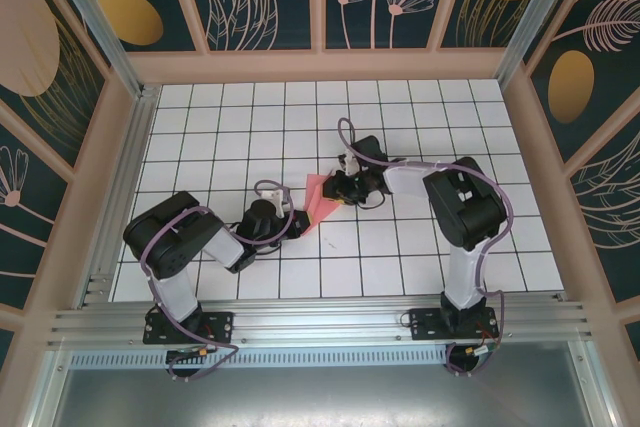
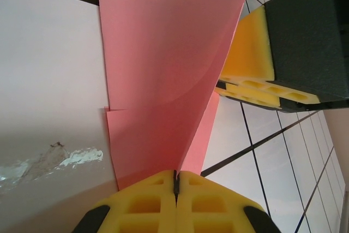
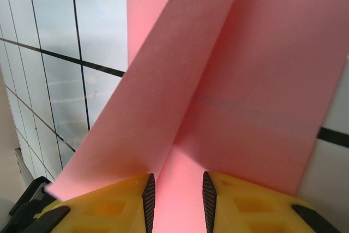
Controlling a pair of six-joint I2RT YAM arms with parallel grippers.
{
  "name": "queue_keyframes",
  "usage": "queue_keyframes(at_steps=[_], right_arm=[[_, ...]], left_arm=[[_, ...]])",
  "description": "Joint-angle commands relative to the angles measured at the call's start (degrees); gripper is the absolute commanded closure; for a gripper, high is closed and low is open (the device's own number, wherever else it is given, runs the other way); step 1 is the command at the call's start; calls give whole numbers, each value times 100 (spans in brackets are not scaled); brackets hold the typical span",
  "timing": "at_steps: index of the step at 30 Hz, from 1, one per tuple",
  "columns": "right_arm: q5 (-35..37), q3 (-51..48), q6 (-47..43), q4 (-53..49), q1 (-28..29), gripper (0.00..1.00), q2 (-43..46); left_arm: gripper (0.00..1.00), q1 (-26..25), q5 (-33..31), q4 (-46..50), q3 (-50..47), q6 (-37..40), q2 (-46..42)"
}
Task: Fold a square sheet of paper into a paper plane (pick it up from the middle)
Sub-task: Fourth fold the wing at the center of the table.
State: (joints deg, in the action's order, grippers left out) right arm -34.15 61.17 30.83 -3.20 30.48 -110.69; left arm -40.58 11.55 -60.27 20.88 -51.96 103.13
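One pink sheet of paper [image 1: 318, 199] on the table [image 1: 420, 252], largely hidden between my two grippers, edges cut off up close, left gripper [image 2: 175, 183] pinched shut on its tip, right gripper [image 3: 175, 195] jaws parted by a lifted flap.

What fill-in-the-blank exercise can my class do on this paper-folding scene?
The square sheet of paper is ____ in colour. The left gripper is ____ on it. The right gripper has its fingers standing ____. The table is white with a black ____.
Missing words: pink; shut; apart; grid.
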Motion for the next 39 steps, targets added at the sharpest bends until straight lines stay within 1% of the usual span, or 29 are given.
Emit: queue_keyframes(at_steps=[1,9,14,17,21,24,27,29,32,37,39], right_arm=[[-128,264,-242,26,55,68,-161],[-221,212,-169,197,55,63,-248],[-539,-132,42,806,34,58,31],[-617,-228,134,1046,-15,59,107],[-738,-318,155,1274,-16,63,109],[-630,-548,293,1549,-55,64,334],[-414,-805,513,1776,-136,63,738],[-193,-804,568,1587,-139,59,980],[329,-546,641,808,-71,53,1188],[1332,123,949,-632,55,51,1122],[1609,383,1061,-970,256,51,1010]], left_arm=[[99,50,75,-183,-76,-129,148],[97,68,102,-213,-75,-162,196],[98,96,85,-227,-99,-201,207],[98,110,84,-314,-148,-238,223],[99,129,84,-388,-199,-263,212],[99,130,67,-376,-212,-273,207],[99,138,58,-399,-232,-288,212],[99,151,55,-428,-249,-297,224],[99,153,35,-441,-260,-340,240],[100,164,16,-555,-318,-454,296],[100,182,14,-565,-338,-539,311]])
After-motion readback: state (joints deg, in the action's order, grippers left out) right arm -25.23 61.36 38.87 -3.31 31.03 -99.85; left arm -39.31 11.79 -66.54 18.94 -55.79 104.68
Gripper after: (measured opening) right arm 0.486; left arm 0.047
